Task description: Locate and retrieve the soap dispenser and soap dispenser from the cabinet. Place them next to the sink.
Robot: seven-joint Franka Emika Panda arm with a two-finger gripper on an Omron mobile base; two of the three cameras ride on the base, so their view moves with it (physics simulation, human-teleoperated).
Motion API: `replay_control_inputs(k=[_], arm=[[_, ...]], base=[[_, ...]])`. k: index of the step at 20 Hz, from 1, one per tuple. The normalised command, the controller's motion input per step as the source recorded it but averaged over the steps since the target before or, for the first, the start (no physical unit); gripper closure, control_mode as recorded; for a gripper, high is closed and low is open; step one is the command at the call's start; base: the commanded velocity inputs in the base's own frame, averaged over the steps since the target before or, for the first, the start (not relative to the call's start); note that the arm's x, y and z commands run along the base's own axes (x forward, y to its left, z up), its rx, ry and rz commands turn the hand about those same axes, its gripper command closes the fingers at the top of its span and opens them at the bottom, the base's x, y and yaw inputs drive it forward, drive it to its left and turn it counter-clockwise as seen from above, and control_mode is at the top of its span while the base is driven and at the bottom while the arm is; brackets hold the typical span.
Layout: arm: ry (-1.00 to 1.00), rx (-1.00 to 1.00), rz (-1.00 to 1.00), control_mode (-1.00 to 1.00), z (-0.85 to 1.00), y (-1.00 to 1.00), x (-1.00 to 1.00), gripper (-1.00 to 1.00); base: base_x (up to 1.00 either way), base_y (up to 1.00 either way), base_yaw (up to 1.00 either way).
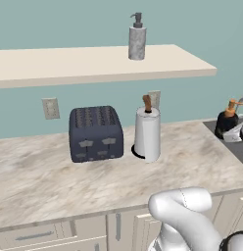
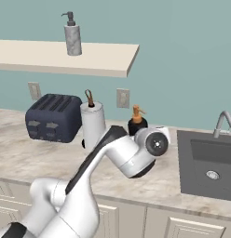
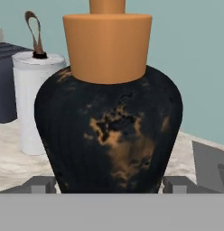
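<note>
black soap dispenser point(image 3: 109, 135) between spread jaws | near sink point(image 2: 208, 167) edge

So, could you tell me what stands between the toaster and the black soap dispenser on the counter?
The paper-towel roll stands between toaster and black soap dispenser, in the right base view.

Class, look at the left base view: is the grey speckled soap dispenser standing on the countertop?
No, the grey speckled soap dispenser stands upright on the cream shelf board, above the toaster and paper-towel roll.
</note>
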Motion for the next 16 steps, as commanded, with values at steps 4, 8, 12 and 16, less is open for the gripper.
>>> replay_control_inputs(k=[4, 8, 12, 16], arm=[[0.0, 0.0, 0.13, -1.0, -0.4, -0.34, 0.77, 1.0], [0.0, 0.0, 0.12, -1.0, -0.46, -0.36, 0.71, 1.0], [0.14, 0.0, 0.09, -1.0, -0.47, -0.3, 0.64, 1.0], [0.09, 0.0, 0.07, -1.0, -0.29, -0.26, 0.56, 1.0]], base=[[0.0, 0.0, 0.0], [0.0, 0.0, 0.0], [0.0, 0.0, 0.0], [0.0, 0.0, 0.0]])
